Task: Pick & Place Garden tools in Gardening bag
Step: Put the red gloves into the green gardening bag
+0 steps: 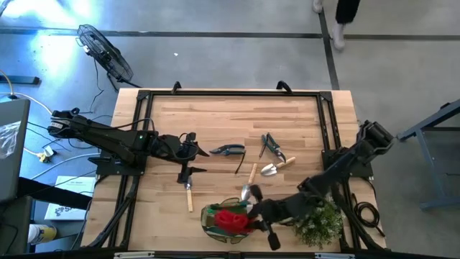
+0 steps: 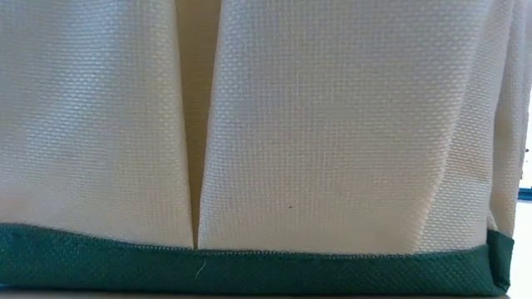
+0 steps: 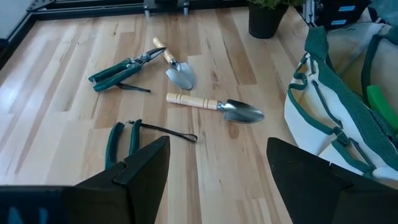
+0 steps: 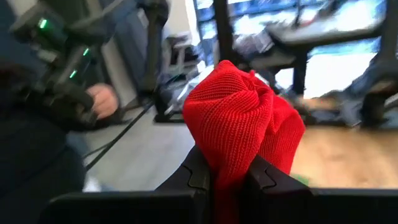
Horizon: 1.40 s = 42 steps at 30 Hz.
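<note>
My right gripper (image 1: 249, 214) is shut on a red fabric glove (image 4: 241, 118), which shows over the gardening bag (image 1: 213, 223) near the table's front edge. The bag is cream with green trim and fills the low view (image 2: 266, 149). My left gripper (image 3: 217, 171) is open and empty above the table's left middle (image 1: 201, 149). On the table lie green-handled shears (image 3: 122, 138), a trowel (image 3: 214, 106), a second trowel (image 3: 177, 70) and second shears (image 3: 121, 71). My right gripper pinches a bunched part of the red glove (image 4: 231, 171) between its two fingers. The fabric bulges out past the fingertips in a rounded lump. In the high view the fingers come from the table's right, over the bag's opening (image 1: 230, 219).
A bushy green potted plant (image 1: 320, 224) stands at the front right, beside my right arm. Another wooden-handled tool (image 1: 189, 196) lies at the front left. A person's hand (image 4: 102, 99) shows in the room beyond the table. A dark frame (image 1: 230, 93) runs around the tabletop.
</note>
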Each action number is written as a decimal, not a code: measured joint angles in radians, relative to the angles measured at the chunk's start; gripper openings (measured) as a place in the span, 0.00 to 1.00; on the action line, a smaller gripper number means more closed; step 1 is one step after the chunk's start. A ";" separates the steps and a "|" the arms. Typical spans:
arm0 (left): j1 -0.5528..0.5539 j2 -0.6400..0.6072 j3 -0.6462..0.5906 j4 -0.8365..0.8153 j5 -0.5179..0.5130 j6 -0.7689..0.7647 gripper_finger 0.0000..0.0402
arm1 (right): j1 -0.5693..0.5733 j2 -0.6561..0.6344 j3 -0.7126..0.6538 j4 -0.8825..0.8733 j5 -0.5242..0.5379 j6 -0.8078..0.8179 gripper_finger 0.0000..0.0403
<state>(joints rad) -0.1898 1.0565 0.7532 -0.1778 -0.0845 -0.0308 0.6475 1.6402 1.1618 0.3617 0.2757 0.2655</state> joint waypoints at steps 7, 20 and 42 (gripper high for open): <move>0.000 0.000 0.000 0.002 0.000 -0.025 0.65 | -0.039 0.054 0.000 0.013 -0.074 0.026 0.06; 0.000 0.000 0.000 -0.004 0.002 -0.036 0.65 | -0.097 0.128 0.000 -0.023 -0.100 0.052 0.06; 0.000 0.000 0.000 -0.007 0.050 -0.052 0.65 | -0.065 0.107 0.000 -0.264 -0.174 0.245 0.06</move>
<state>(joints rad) -0.1902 1.0565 0.7532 -0.1844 -0.0345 -0.0831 0.5825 1.7470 1.1618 0.0982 0.1015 0.5105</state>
